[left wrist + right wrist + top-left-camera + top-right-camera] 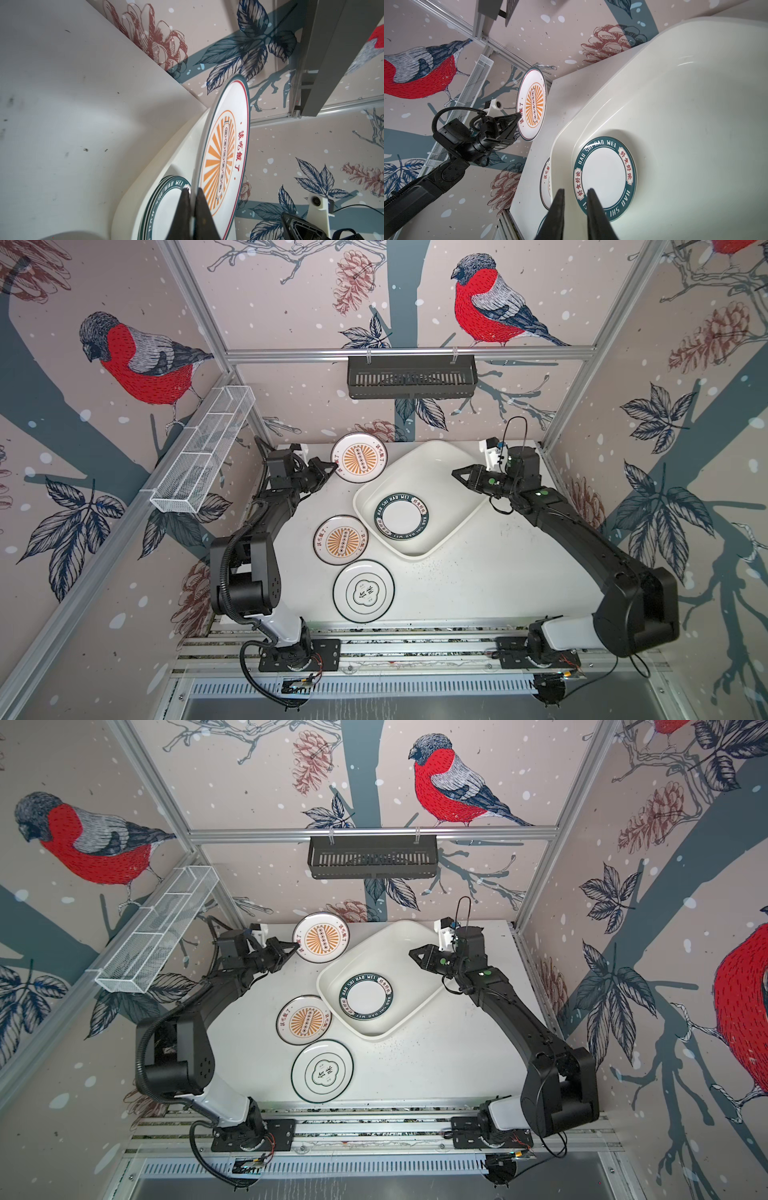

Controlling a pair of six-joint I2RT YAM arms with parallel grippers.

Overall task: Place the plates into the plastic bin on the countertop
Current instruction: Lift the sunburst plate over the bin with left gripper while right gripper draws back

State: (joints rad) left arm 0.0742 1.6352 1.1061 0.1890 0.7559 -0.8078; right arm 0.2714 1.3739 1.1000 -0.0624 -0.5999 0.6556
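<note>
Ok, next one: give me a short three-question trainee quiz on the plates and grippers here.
1. True or false: the left gripper is shut on the rim of a raised sunburst plate.
2. Which plate shows on top inside the plastic bin? A) green-lettered plate B) sunburst plate C) emblem plate
3. How many plates lie flat on the countertop outside the bin?
Key: 1 true. 2 A. 3 two: the second sunburst plate and the emblem plate.
</note>
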